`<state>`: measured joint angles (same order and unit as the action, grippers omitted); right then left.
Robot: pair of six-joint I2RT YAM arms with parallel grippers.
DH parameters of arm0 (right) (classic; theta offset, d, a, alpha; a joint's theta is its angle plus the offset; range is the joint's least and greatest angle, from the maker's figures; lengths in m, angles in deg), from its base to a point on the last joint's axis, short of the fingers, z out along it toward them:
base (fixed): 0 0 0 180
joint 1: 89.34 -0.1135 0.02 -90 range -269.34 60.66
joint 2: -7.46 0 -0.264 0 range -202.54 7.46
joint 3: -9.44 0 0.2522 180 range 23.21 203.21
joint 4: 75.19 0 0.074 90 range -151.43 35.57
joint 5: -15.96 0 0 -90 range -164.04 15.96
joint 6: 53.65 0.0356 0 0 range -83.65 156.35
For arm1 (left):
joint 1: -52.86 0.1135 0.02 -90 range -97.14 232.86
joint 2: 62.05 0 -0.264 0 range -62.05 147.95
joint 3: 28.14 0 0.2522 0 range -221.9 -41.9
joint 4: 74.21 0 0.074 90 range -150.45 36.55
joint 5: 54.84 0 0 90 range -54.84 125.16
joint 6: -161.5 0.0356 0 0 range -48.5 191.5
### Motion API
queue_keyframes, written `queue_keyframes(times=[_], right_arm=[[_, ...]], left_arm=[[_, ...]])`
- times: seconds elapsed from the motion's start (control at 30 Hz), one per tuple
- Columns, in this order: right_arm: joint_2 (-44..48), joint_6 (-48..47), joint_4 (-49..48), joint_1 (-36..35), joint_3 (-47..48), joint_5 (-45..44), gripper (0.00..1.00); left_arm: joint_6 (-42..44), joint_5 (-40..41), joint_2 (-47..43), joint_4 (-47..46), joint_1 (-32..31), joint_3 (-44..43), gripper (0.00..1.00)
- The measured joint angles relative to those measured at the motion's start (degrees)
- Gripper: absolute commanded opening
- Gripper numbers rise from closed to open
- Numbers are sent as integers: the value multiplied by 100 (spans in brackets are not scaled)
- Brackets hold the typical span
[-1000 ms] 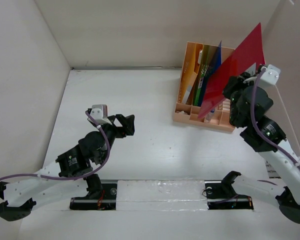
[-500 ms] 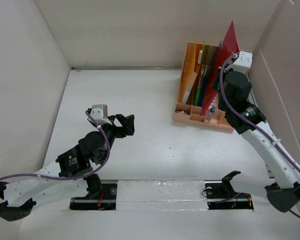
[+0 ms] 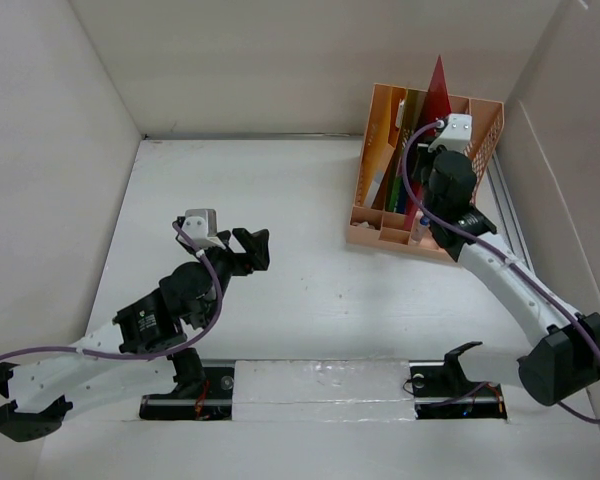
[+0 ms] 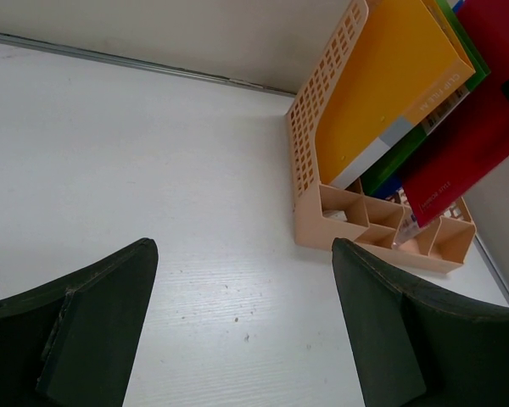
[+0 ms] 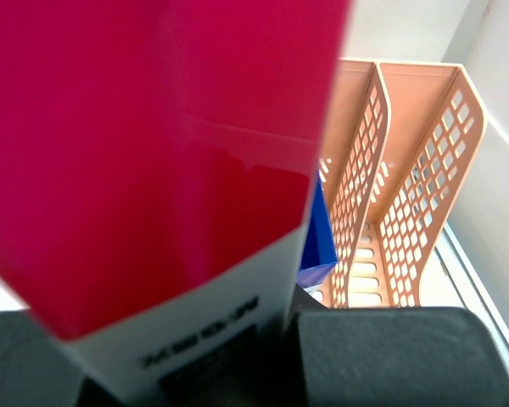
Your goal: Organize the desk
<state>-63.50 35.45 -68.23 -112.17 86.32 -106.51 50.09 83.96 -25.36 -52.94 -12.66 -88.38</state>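
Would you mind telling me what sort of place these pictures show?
Probably a robot test cell, not a real office: a white desk boxed in by plain wall panels, a left arm and a right arm mounted at its near edge, and a peach file rack holding folders.

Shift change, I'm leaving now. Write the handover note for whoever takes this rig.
Left gripper: open, empty, over the desk.
Right gripper: shut on the red folder, held upright at the peach file rack, next to the blue folder.
Done: the yellow folder and green folder stand in the rack.
Left: probably seat the red folder in a slot, release, pull back; how deep it sits is hidden.
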Motion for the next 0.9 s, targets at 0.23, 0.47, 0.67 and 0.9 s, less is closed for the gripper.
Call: queue_keyframes(times=[0.23, 0.47, 0.67, 0.9], right_arm=[[-345, -17, -970, 219, -442, 210, 0], [-671, -15, -1869, 295, -695, 195, 0], [-1025, -26, -2540, 299, -706, -2, 0], [-1154, -44, -3008, 299, -789, -219, 0]], left_arm=[[17, 20, 37, 0, 0, 0, 80], [37, 37, 72, 0, 0, 0, 80], [42, 76, 74, 0, 0, 0, 80], [59, 96, 136, 0, 0, 2, 80]])
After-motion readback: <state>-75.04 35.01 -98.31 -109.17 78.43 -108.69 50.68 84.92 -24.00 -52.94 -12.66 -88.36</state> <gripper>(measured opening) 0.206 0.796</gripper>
